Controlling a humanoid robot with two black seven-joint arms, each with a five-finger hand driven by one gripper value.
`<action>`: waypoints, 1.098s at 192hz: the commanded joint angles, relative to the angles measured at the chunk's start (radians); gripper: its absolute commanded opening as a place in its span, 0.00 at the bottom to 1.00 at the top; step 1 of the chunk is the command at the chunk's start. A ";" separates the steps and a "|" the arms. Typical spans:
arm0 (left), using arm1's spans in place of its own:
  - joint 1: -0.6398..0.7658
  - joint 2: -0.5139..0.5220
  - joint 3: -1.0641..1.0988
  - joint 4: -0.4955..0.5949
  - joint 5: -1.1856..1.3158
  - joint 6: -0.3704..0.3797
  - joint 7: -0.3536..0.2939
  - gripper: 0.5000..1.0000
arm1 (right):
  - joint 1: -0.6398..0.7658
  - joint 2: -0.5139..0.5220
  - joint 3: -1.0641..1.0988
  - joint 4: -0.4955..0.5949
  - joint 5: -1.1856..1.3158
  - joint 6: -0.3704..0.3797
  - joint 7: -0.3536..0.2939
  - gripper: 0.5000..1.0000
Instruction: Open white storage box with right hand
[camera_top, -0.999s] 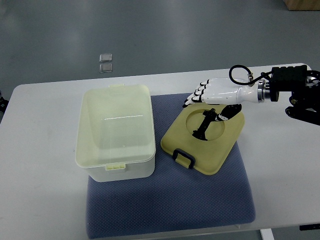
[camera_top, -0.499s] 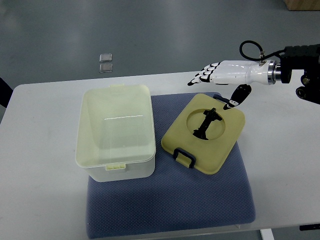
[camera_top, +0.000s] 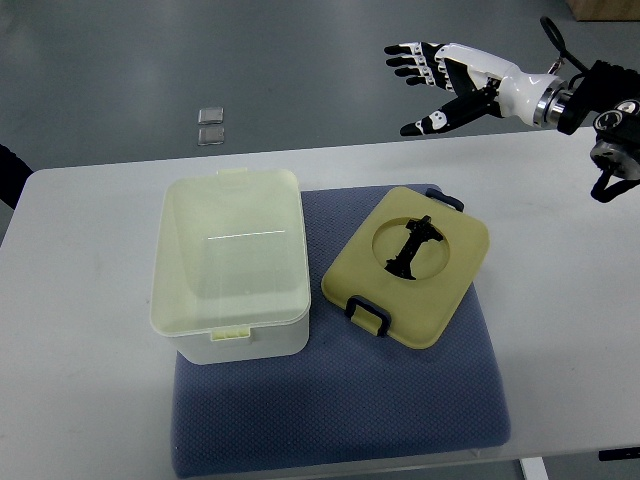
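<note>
The white storage box (camera_top: 232, 262) stands on the left part of a blue mat (camera_top: 330, 400), its top open. Its pale yellow lid (camera_top: 408, 266), with a round cut-out, a black handle and black clips, lies flat on the mat to the right of the box. My right hand (camera_top: 430, 75), white with black fingertips, is raised high beyond the far table edge at the upper right, fingers spread and empty. It is well apart from the lid and the box. My left arm does not show.
The white table (camera_top: 80, 340) carries the mat. Two small clear squares (camera_top: 211, 124) lie on the grey floor beyond the table's far edge. A dark shape (camera_top: 12, 172) shows at the left picture edge.
My right hand has lifted off the lid and moved up and away past the far table edge, its fingers spreading. The lid stays lying on the mat.
</note>
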 joint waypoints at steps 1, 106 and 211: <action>0.000 0.000 0.000 0.000 0.000 0.000 0.000 1.00 | -0.046 0.057 0.036 -0.053 0.230 -0.002 -0.036 0.86; 0.000 0.000 0.000 0.000 0.000 0.000 0.000 1.00 | -0.297 0.275 0.291 -0.249 0.547 0.005 -0.131 0.86; 0.000 0.000 0.000 0.000 0.000 0.000 0.000 1.00 | -0.328 0.309 0.331 -0.237 0.541 0.001 -0.114 0.86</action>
